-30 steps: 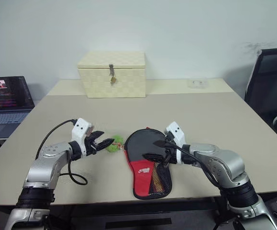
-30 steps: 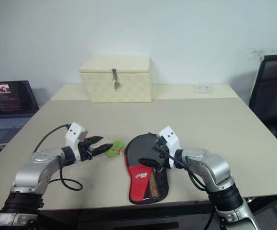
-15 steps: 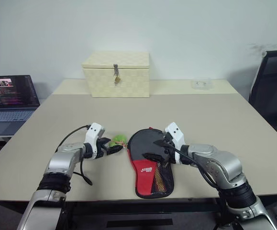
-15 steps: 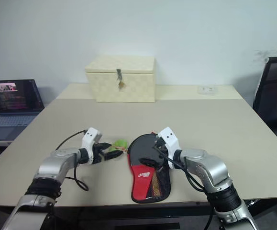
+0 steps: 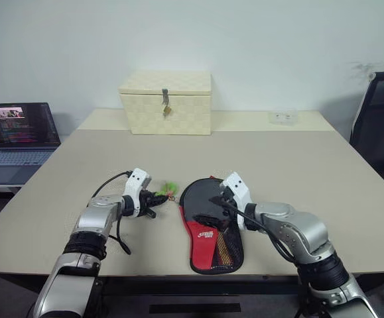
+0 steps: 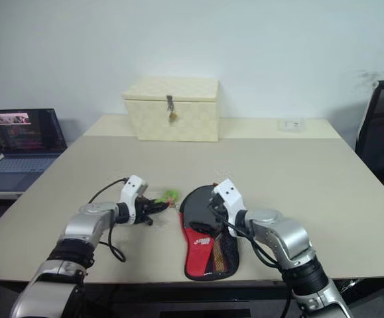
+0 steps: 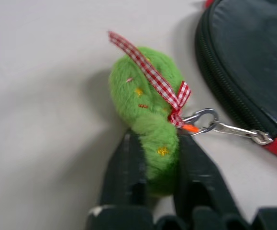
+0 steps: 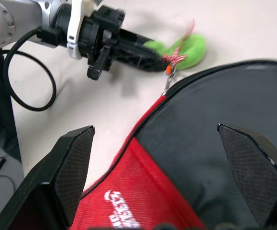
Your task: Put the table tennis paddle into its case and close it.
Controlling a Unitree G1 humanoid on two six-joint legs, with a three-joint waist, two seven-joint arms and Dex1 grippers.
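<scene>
An office or meeting room: a wide beige rectangular tabletop (image 5: 298,165) stands before a plain white wall (image 5: 245,40), a black mesh office chair (image 5: 377,126) waits off its right edge, and an open dark laptop (image 5: 16,136) sits off its left edge.

The charm (image 7: 150,117) is pinched between two black fingers (image 7: 128,167), which cover its lower sides at the bottom centre of the left wrist view. The case (image 7: 253,62) is cut off by the upper right corner there. In the head views a gripper (image 5: 223,209) hides part of the case's round top at centre frame. The chair (image 5: 381,126) is cut by the right edge, the laptop (image 5: 16,136) by the left edge; its screen is too small to read.
</scene>
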